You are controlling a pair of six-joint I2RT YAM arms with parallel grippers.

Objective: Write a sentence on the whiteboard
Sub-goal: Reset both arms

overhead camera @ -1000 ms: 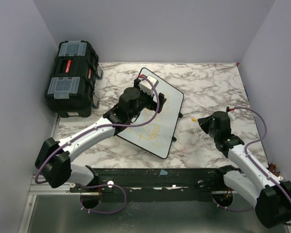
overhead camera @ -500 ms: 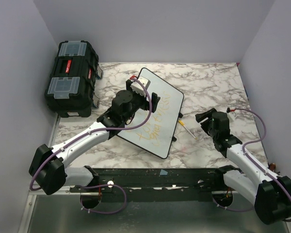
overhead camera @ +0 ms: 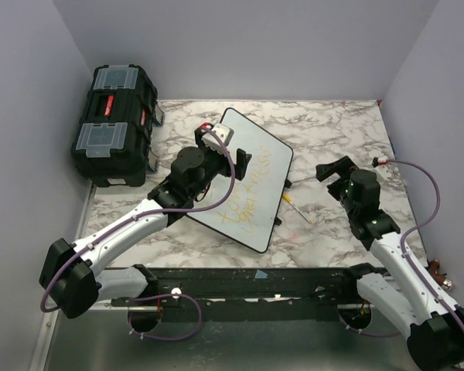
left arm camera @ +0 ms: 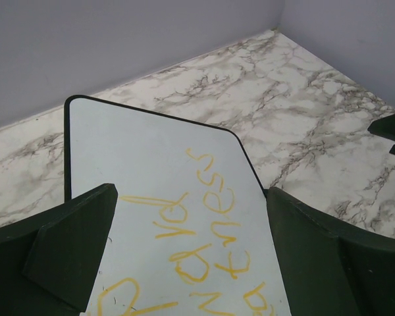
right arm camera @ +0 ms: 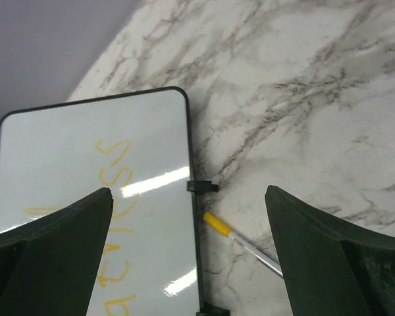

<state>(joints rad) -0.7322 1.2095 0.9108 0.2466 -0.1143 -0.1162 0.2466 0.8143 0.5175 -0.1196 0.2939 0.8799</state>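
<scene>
Left gripper (left arm camera: 189, 197) first: its fingers (left arm camera: 72, 243) are spread wide with nothing between them, just looking down through the gap at the whiteboard (overhead camera: 263, 151). Same deal on the right gripper (right arm camera: 187, 194): fingers (right arm camera: 52, 243) splayed wide, nothing pinched.

The left one hangs over the far-left part of the board. The right one is off to the board's right, above bare marble table (overhead camera: 332, 131).

A marker (overhead camera: 296, 207) lies flat on the table between the board's right edge and the right arm, just beside the rim. It sits on a diagonal, with the yellow end pointing at the board and the thin end pointing back toward the near right.

The whiteboard lies flat around the middle of the table, twisted a bit. Its long axis runs away from the arms, with the far end swung right and the near end swung left.

The sentence (overhead camera: 247, 202) is yellow-orange, pretty faint, in roughly three lines that follow the board's length and read toward the far edge. I can make out something ending in "ness", but not the rest.

The black toolbox (overhead camera: 112, 127) sits at the far left, well apart from the board.
</scene>
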